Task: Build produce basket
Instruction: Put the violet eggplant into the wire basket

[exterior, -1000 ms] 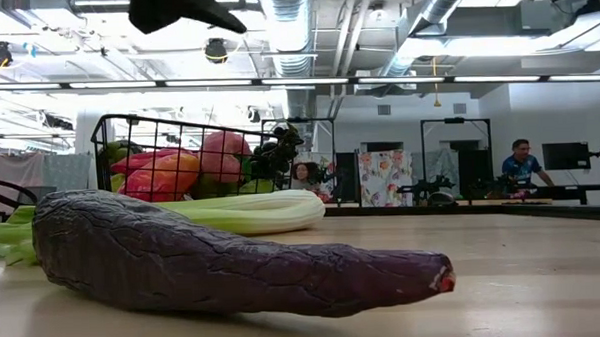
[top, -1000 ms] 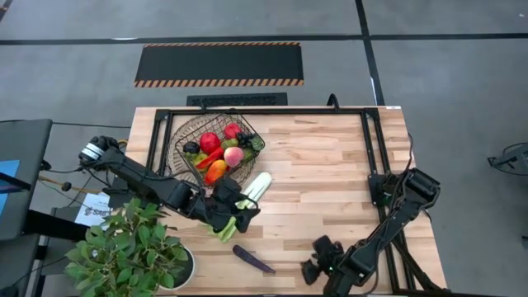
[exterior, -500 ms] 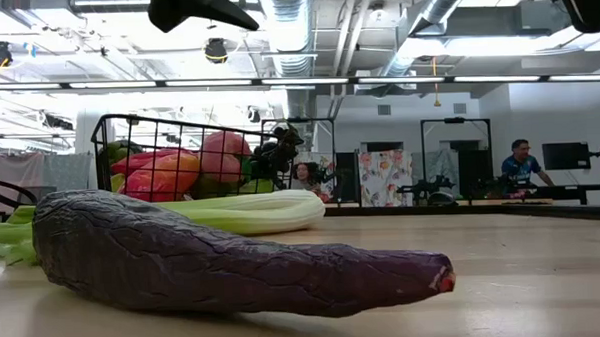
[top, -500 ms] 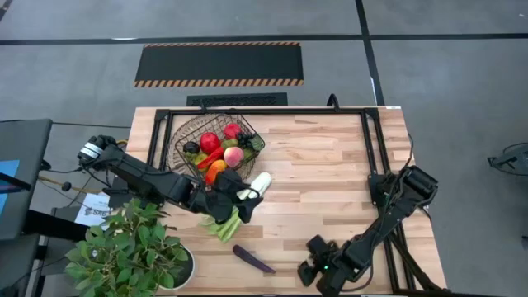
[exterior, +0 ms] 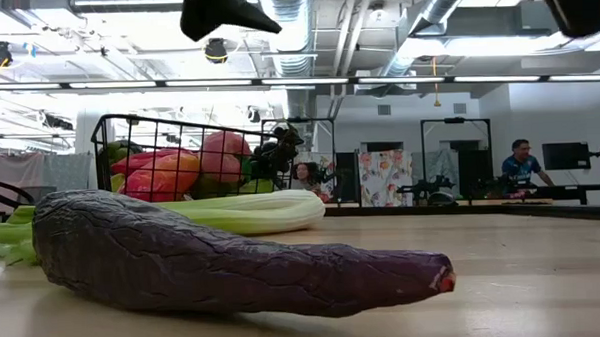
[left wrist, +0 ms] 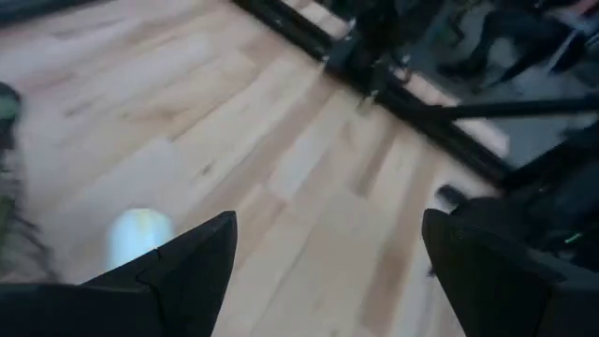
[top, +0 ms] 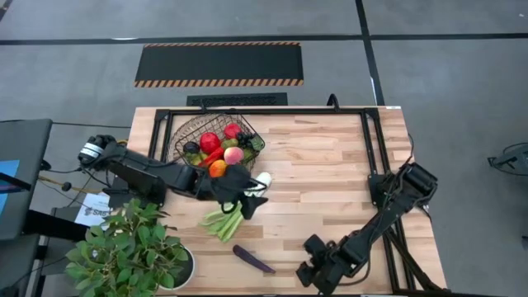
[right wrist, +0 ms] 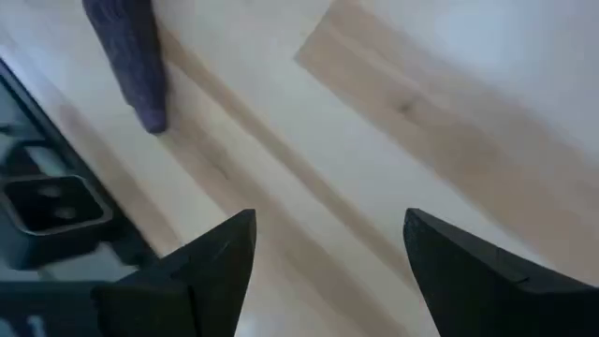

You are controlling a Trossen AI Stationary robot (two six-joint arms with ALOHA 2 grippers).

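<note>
Open tabletop [top: 330,177] right of basket [top: 186,132]

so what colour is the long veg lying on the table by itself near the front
Dark purple: the aubergine, shown best in the low view.

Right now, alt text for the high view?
Left gripper hovers open over the white end of the leek, beside a wire basket of fruit. An aubergine lies near the front edge, with the right gripper open next to it.
</note>
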